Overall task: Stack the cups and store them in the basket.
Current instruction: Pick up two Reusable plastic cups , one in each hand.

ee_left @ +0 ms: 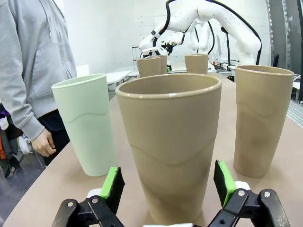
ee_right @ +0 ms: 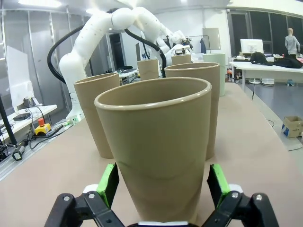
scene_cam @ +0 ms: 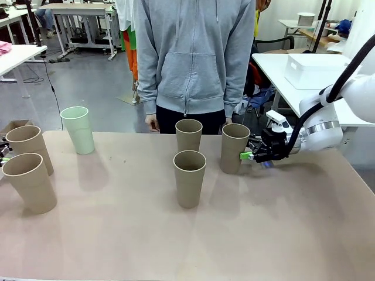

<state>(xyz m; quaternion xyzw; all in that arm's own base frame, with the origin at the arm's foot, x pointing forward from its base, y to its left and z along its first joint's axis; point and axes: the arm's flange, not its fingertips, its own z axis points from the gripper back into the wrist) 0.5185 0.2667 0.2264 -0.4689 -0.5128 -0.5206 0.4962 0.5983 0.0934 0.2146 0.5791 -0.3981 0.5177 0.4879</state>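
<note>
Step in hand: pre-grasp, no stacking done; all six cups stand upright and apart on the table (scene_cam: 117,246). Right gripper (ee_right: 162,183) brackets the right cup (scene_cam: 234,148) at roughly 2 o'clock from table centre, fingers spread, a gap showing between each green pad and the cup wall. Left gripper (ee_left: 168,184) likewise straddles the far-left cup (scene_cam: 29,149) at 9 o'clock, fingers released, pads clear of the wall. The mint cup (scene_cam: 77,130) stands at 10 o'clock, the near-left cup (scene_cam: 30,182) at 8 o'clock, and the centre-back cup (scene_cam: 188,134) and centre-front cup (scene_cam: 189,178) stand mid-table. The basket (scene_cam: 313,70), judged to be the white bin, sits on a side table at 2 o'clock, well apart. Next move, as judged: close gently on each cup without crushing it, lift clear, then lower it straight into a neighbour.
</note>
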